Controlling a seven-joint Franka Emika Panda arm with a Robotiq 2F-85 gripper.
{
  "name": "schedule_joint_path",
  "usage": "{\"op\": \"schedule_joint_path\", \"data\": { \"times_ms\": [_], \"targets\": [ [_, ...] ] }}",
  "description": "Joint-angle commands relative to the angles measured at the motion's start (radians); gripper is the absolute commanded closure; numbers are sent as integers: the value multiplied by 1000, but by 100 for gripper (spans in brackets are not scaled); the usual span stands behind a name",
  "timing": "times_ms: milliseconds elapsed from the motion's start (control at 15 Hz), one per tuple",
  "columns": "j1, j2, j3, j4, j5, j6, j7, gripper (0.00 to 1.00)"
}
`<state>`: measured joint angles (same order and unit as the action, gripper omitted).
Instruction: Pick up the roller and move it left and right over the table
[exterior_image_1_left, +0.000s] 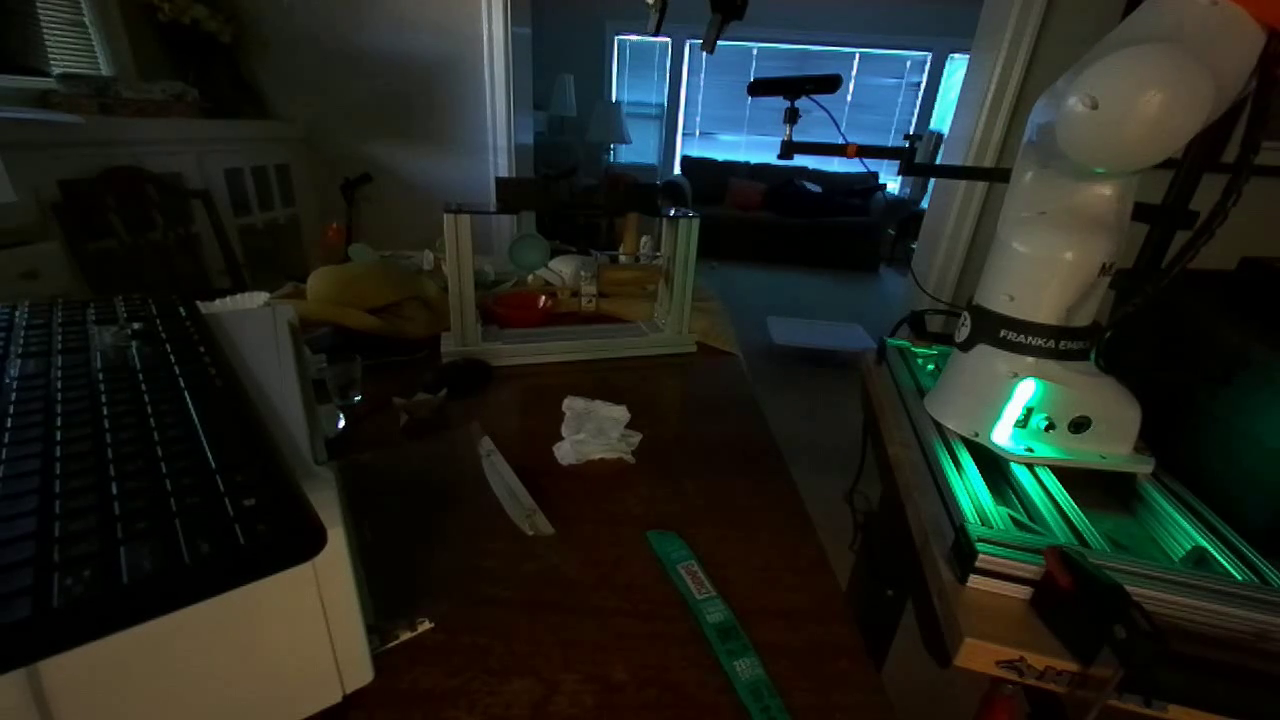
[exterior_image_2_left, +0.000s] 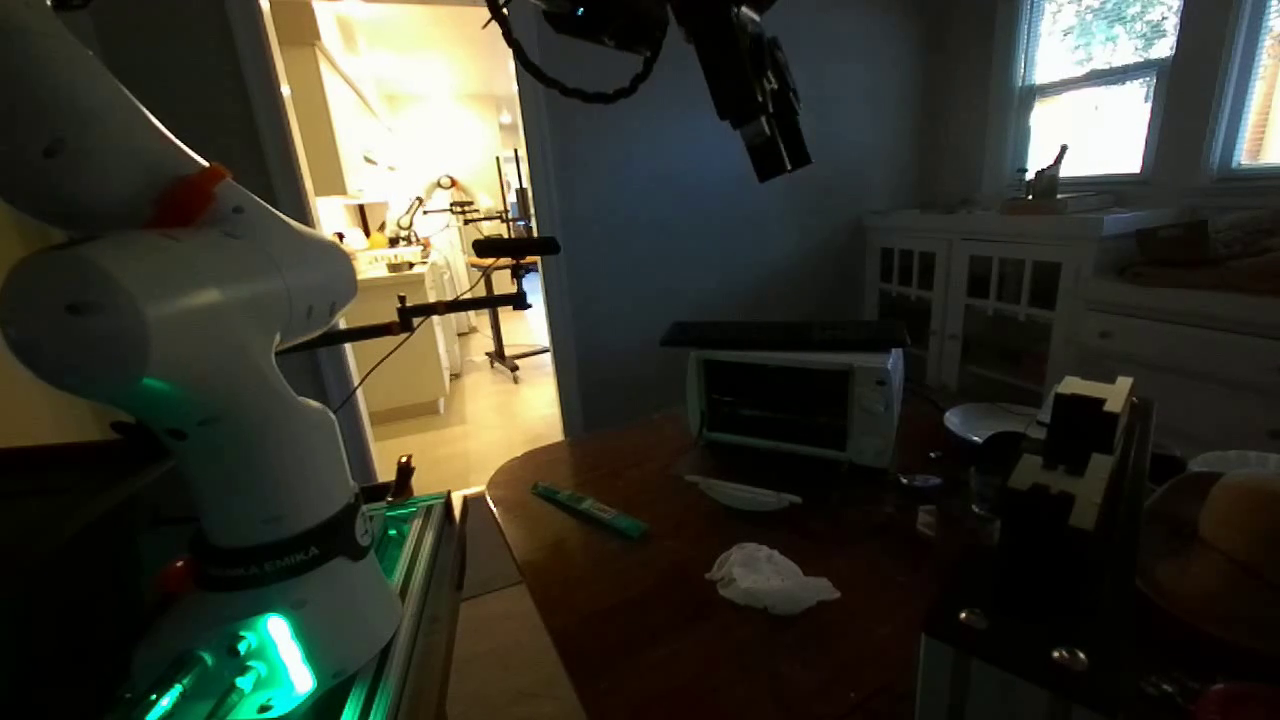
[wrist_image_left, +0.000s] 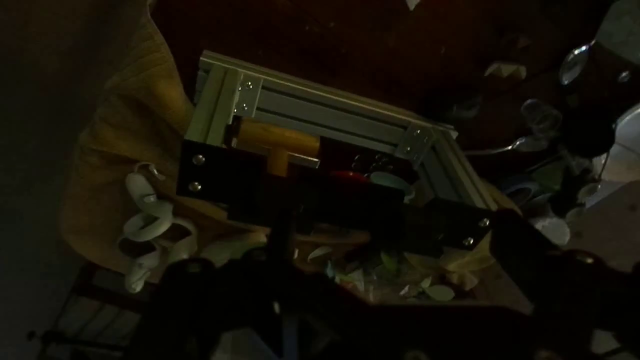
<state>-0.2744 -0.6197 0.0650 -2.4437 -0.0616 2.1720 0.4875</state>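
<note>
Wrist view: the dark brown table (wrist_image_left: 350, 50) runs past the upper edge, long and flat, which I judge suits it as the surface for my rolling. The white toaster oven (exterior_image_2_left: 795, 400) stands on it with a black keyboard-like panel (exterior_image_1_left: 130, 470) on top; set towards one end, I suppose, it leaves my sideways strokes some room. Near the opposite end stands a pale metal frame (exterior_image_1_left: 570, 348), bearing black plates (wrist_image_left: 222, 174) along its top. It seems to act as a rack, and those plates hide part of what lies beyond them, so a straight descent looks tight to me.

My gripper (exterior_image_1_left: 683, 40) hangs high, well apart from everything, jaws spread wide with nothing between them; I read that as readiness for a grasp not yet made. A green strip (exterior_image_1_left: 718, 625) and a crumpled white tissue (exterior_image_1_left: 597, 432) lie apart on the wood; either might snag under a stroke.

What I take to be the roller (wrist_image_left: 277, 139) shows through the frame, close to one end; whether it rests wholly inside, I can't tell. It looks like a smooth, honey-coloured wooden cylinder, dim in this light, with a narrower stem leaving its middle to form a T. A plate cuts off that stem, hiding its length.
</note>
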Motion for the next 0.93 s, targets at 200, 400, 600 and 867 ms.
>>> {"op": "schedule_joint_path", "data": {
  "times_ms": [200,400,600,867],
  "targets": [
    [-66,32,11,109,-39,-21,201,0],
    [-72,95,-40,168,-17,-41,197,0],
    [-70,180,-89,219,-4,-53,192,0],
    [-61,290,-127,278,-11,-51,197,0]
  ]
}}
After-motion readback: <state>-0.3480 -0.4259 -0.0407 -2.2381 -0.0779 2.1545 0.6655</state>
